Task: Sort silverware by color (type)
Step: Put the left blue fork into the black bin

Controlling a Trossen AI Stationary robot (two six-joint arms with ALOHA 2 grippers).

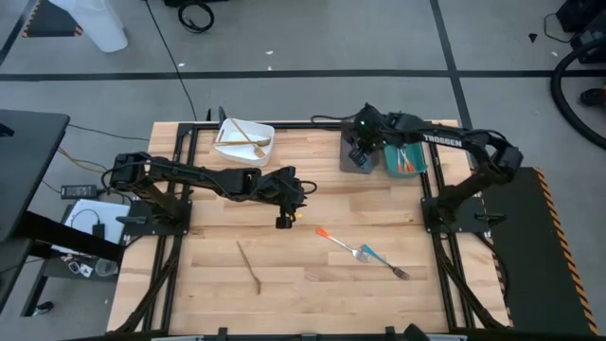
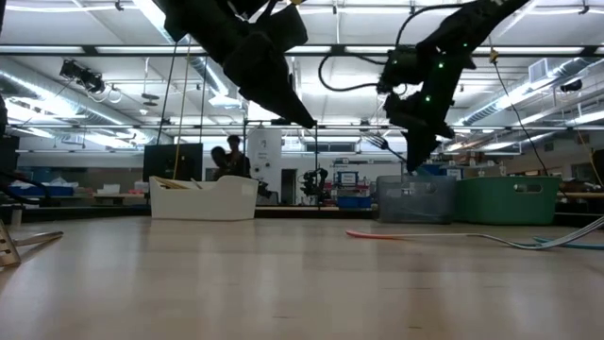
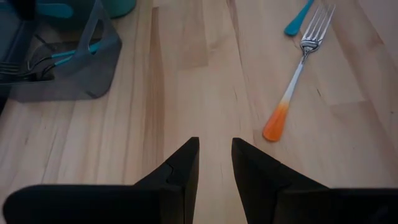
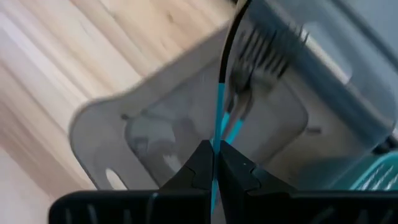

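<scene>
My right gripper (image 1: 358,152) hangs over the grey bin (image 1: 360,161) at the table's far right, shut on a blue-handled fork (image 4: 219,118). More blue-handled forks (image 4: 264,50) lie in that bin. My left gripper (image 1: 284,220) hovers above the table's middle, slightly open and empty. In its wrist view the fingers (image 3: 214,165) point at bare wood. An orange-handled fork (image 1: 339,242), a blue-handled fork (image 1: 383,260) and a thin gold utensil (image 1: 249,265) lie flat on the near half of the table. My right gripper pinches the fork's blue handle (image 4: 218,134) between its two fingertips. The fingers come from above, pointing down into the grey bin (image 4: 186,124). The fork is lifted clear of the table; whether its far end touches the bin I cannot tell.
A white bin (image 1: 244,140) with gold utensils stands at the far left. A teal bin (image 1: 409,159) with orange-handled pieces stands right of the grey bin. Bare wood lies between my left gripper and the loose forks. People stand in the room beyond the table.
</scene>
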